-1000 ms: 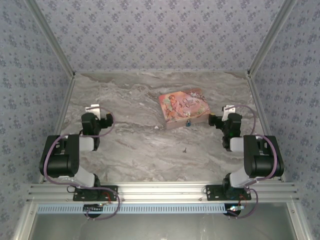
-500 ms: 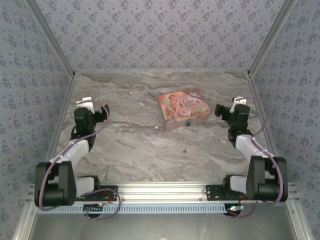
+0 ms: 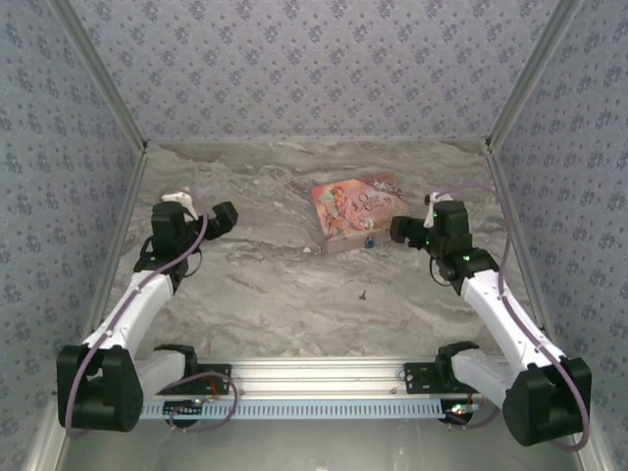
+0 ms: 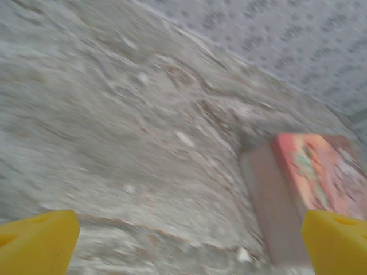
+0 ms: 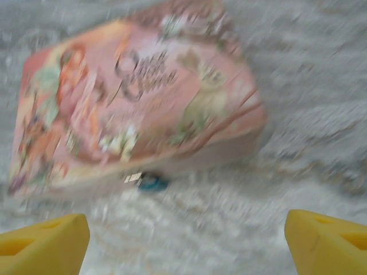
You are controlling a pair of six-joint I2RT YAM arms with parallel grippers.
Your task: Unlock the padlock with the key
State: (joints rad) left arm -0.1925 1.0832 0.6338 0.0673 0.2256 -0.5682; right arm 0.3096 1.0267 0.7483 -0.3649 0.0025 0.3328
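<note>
Top view first. Marbled grey table (image 3: 265,285), patterned walls on three sides. Located pink box (image 3: 358,211) right of centre, toward the far half, lying flat with illustrated lid up. Found padlock (image 3: 370,239) hanging from the clasp on the box's near side (teal body plain enough, shackle too small to make out). Spotted key (image 3: 363,293) as a dark sliver lying alone on the table, nearer the arm bases than the padlock, apart from it, touched by nothing.

Left tool (image 3: 226,215) over the left part of the table, pointing right toward the box, well apart from it. Spread wide, gripping nothing. Same left tool (image 4: 186,243) in the wrist view: yellow fingertips (image 4: 37,240) at both lower corners, bare table between, pink box (image 4: 312,183) ahead at right.

Right tool (image 3: 399,230) just beside the box's right end, near the padlock. Spread wide, nothing between. Wrist view blurred: right tool (image 5: 186,240) facing the pink box (image 5: 132,103), padlock (image 5: 152,183) at the box's near edge.
</note>
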